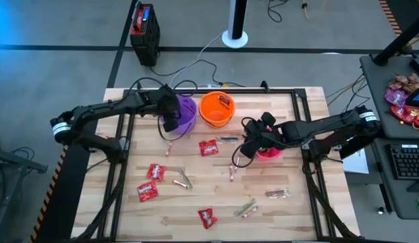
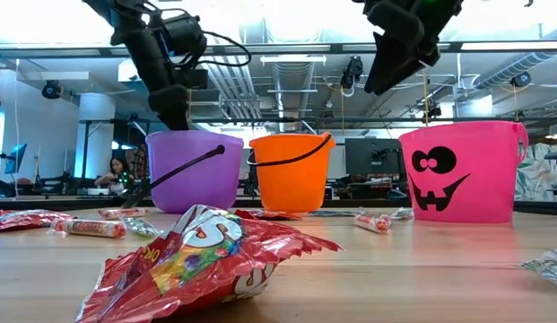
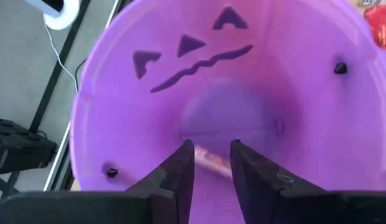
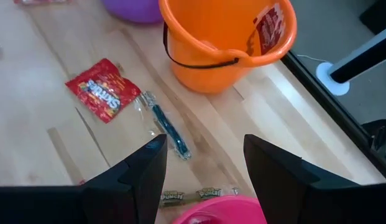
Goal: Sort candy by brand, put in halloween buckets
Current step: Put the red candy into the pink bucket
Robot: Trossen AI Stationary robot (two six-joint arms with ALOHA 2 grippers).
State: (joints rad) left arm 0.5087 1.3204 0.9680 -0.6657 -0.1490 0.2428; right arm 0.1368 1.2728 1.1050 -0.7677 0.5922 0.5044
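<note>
Near the counter's [image 1: 216, 196] front edge lie scattered candy: red square packets [image 1: 208, 217] and thin sticks [image 1: 277, 194], with more packets toward the front left corner. Mid-counter, another red packet [image 4: 104, 89] lies beside a blue-wrapped stick [image 4: 169, 130]. The right claw [image 4: 205, 165] hangs over the pink bucket [image 2: 461, 170] by the right edge, fingers half open, gripping nothing. The orange bucket [image 1: 216, 109] stands near the back edge, a red packet inside. Beside it, the left claw [image 3: 211, 155] hangs above the purple bucket [image 3: 242, 81], fingers slightly parted, a pinkish sweet [image 3: 211, 163] lying in the bucket below them.
</note>
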